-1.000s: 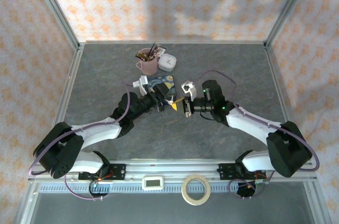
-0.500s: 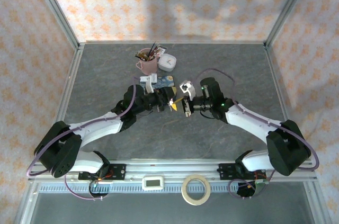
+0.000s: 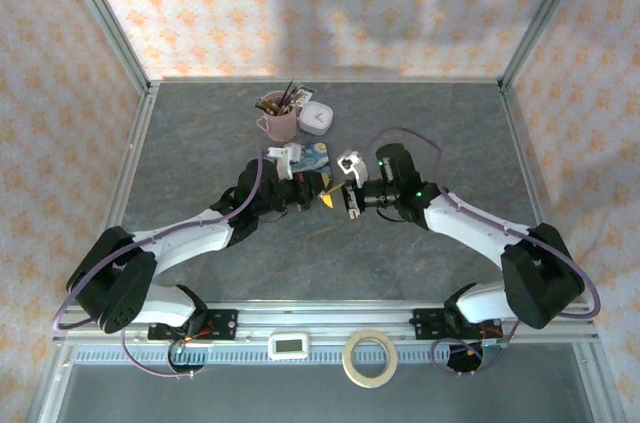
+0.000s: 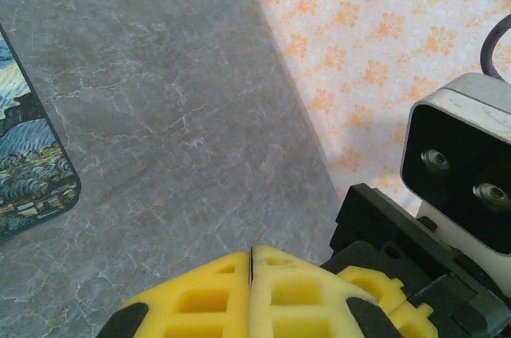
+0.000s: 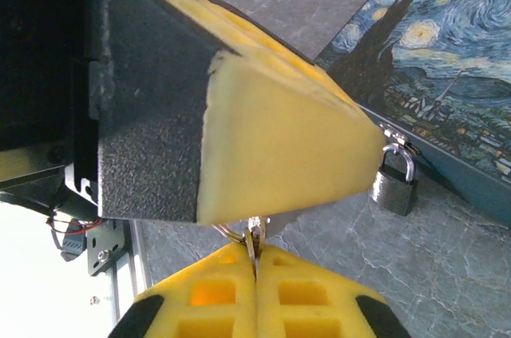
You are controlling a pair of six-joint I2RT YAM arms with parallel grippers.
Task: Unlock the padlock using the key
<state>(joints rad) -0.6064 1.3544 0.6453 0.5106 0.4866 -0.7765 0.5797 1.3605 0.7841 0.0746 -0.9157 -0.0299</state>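
One padlock [image 5: 395, 184], one tin [image 5: 447, 58] (blue)

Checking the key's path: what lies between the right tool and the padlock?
Right wrist view: only bare table between the right tool and the padlock; the left tool sits just above.

key [image 5: 252, 234] mostly buried inside right end effector [image 5: 255, 262], padlock [image 5: 394, 186] keyhole unseen, tin [image 5: 447, 50] cropped by frame edge

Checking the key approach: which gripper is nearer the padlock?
The right gripper, shut on the key; the left gripper sits farther from the padlock.
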